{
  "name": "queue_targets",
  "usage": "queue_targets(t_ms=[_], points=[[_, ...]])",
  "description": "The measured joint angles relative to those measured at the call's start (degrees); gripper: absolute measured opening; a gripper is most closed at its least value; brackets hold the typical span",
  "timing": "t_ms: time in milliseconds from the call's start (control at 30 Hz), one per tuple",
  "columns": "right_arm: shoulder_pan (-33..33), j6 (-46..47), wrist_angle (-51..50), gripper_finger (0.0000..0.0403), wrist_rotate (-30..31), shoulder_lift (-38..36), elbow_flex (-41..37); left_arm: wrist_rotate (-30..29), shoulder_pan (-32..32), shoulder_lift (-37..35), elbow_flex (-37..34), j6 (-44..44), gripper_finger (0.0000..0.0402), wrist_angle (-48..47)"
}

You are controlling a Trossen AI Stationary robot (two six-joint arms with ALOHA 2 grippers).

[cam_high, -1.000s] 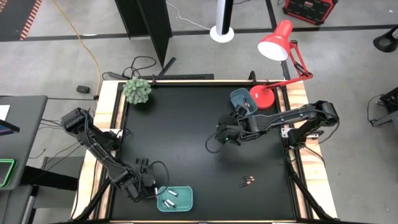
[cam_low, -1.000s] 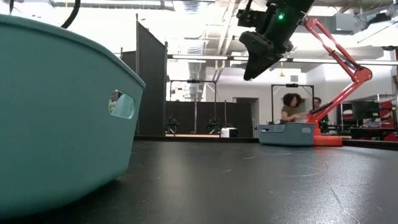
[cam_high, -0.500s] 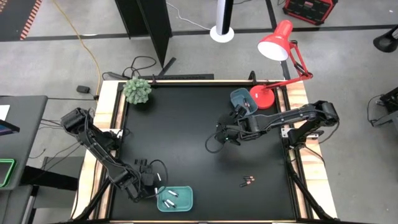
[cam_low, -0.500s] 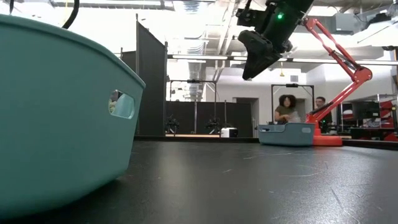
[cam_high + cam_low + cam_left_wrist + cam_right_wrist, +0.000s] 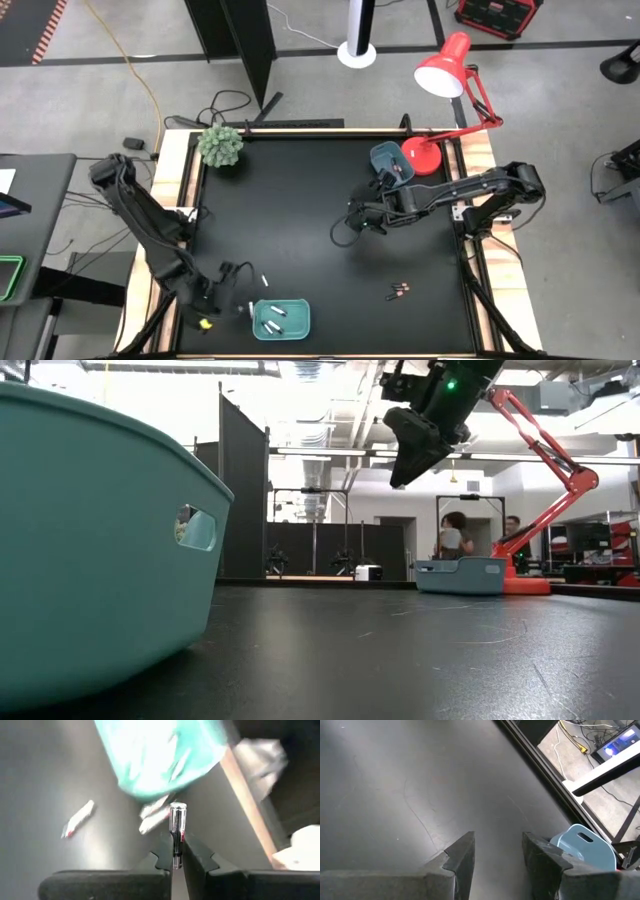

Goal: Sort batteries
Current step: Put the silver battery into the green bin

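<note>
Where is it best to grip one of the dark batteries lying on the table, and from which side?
Grip a dark battery mid-length, from straight above, claw fingers across its thin body. It lies flat on the table, close beside another, so a sideways approach would probably push both.

the black table (image 5: 300, 200) carries a teal tray (image 5: 281, 318), a blue tray (image 5: 386, 158), loose batteries (image 5: 399, 291), a plant (image 5: 220, 146).

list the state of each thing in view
left gripper: shut on a silver battery, beside the teal tray
right gripper: open, empty, hanging mid-table
teal tray: holds silver batteries
blue tray: upright by the lamp
dark batteries: lying loose
</note>
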Motion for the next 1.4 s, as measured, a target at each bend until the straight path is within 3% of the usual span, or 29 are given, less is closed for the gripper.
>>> queue_targets(t_ms=[267,533,667,900,1033,1267,1400], points=[[0.00,-0.01,0.00,0.0177,-0.01,0.00,0.00,-4.23,4.48,-0.03,0.00,4.03,0.0014,11.99],[0.02,-0.02,-0.01,0.0177,0.00,0.00,0.00,0.84,10.73,7.59,0.00,7.63,0.0026,17.59],[0.02,-0.02,-0.02,0.0177,-0.02,0.00,0.00,0.88,13.18,9.12,0.00,11.12,0.0069,17.48],[0.02,-0.04,-0.04,0.0177,-0.02,0.00,0.00,4.97,16.86,9.09,0.00,16.88,0.0186,17.51],[0.02,-0.21,-0.04,0.0177,-0.02,0.00,0.00,4.66,19.86,9.09,0.00,21.70,0.0225,16.32],[0.62,-0.81,-0.03,0.0177,-0.04,0.00,0.00,1.51,28.74,9.07,0.00,26.42,0.0219,10.35],[1.25,-1.09,-0.02,0.0177,-0.04,0.00,0.00,5.10,33.80,9.07,-0.50,32.97,0.0205,10.50]])
